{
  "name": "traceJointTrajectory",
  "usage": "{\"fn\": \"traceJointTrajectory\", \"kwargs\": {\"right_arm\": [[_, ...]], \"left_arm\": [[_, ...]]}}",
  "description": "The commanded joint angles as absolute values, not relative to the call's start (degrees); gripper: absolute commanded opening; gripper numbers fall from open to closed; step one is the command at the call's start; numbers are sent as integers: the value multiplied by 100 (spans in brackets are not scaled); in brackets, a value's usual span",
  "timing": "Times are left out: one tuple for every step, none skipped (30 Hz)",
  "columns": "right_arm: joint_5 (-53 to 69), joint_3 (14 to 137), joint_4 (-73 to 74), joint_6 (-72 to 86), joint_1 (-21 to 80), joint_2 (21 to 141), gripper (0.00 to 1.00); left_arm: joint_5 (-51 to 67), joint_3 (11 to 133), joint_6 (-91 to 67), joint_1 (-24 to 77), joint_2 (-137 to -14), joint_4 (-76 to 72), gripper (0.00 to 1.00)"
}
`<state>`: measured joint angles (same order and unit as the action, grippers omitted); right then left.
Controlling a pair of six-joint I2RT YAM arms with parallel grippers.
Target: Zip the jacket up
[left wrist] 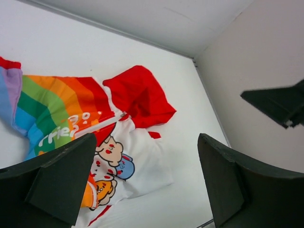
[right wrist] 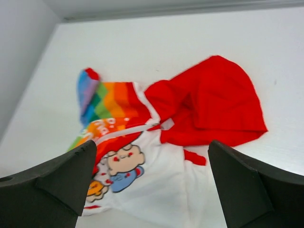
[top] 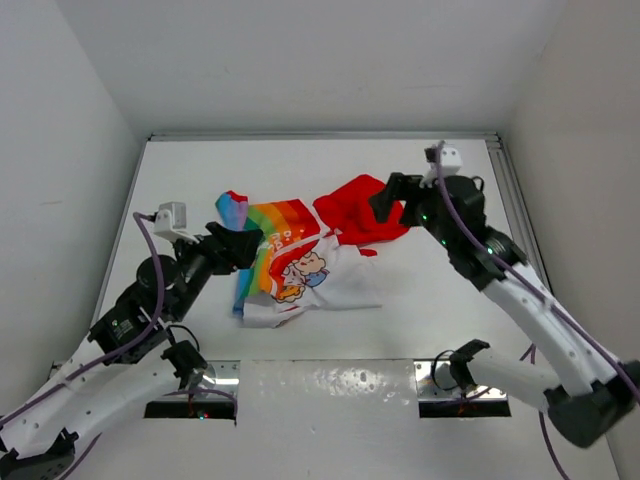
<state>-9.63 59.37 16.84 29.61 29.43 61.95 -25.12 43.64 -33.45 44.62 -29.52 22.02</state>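
Observation:
The jacket (top: 300,262) lies flat mid-table, its red hood (top: 362,212) toward the back right, a rainbow sleeve (top: 236,210) at the back left, and a white front with cartoon print (top: 305,270). It also shows in the left wrist view (left wrist: 118,156) and the right wrist view (right wrist: 156,161), where the white zipper line (right wrist: 128,130) runs toward the hood. My left gripper (top: 243,243) hovers at the jacket's left edge, open and empty. My right gripper (top: 392,200) hovers over the hood's right side, open and empty.
White walls enclose the table on the left, back and right. A metal rail (top: 515,200) runs along the right edge. Two metal mounting plates (top: 200,385) sit at the near edge by the arm bases.

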Motion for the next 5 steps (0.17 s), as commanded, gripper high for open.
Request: {"fn": "traceJointTrajectory", "kwargs": {"right_arm": [[-406, 5222, 1336, 3321, 2988, 5434, 99], [-309, 4994, 1327, 3357, 2997, 5266, 99], [-238, 4923, 1327, 3392, 3006, 5012, 99], [-194, 4878, 1379, 3427, 2997, 4931, 99], [-176, 4852, 1519, 3445, 2997, 4870, 99]], "left_arm": [[-2356, 4588, -3225, 4474, -2752, 1995, 86], [-2338, 4527, -3234, 4474, -2638, 1978, 86], [-2294, 4483, -3269, 4474, -2593, 1969, 86], [-2285, 4439, -3296, 4474, -2549, 1977, 86], [-2285, 4421, -3339, 4474, -2514, 1995, 87]]}}
